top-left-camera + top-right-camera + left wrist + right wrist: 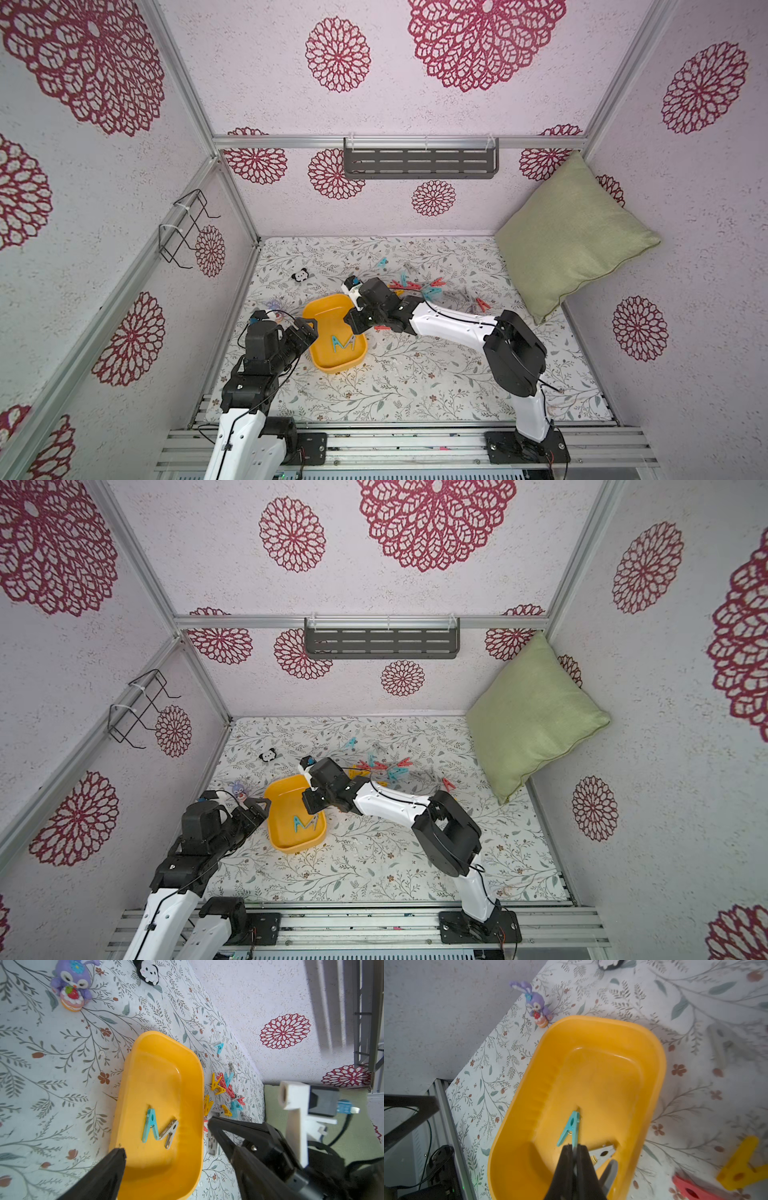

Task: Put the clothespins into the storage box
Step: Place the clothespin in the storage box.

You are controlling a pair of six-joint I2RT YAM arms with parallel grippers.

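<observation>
The yellow storage box (pixel 336 368) (pixel 162 1076) (pixel 602 1076) lies left of centre on the floral mat. A teal clothespin (pixel 336 341) (pixel 151 1124) and a grey one (pixel 170 1131) rest on its floor. My right gripper (pixel 352 329) (pixel 573 1147) hangs over the box's right side, shut on a grey clothespin (pixel 212 1144) (pixel 610 1169) whose free leg sticks out beside the fingers. My left gripper (pixel 309 332) (pixel 178 1152) stands open at the box's left rim, holding nothing. Several loose clothespins (pixel 415 286) (pixel 224 1088) lie scattered behind the right arm.
A panda toy (pixel 300 275) and a purple plush figure (pixel 71 980) sit on the mat behind and left of the box. A green cushion (pixel 569 237) leans in the back right corner. A grey slotted shelf (pixel 419 160) and a wire rack (pixel 183 228) hang on the walls.
</observation>
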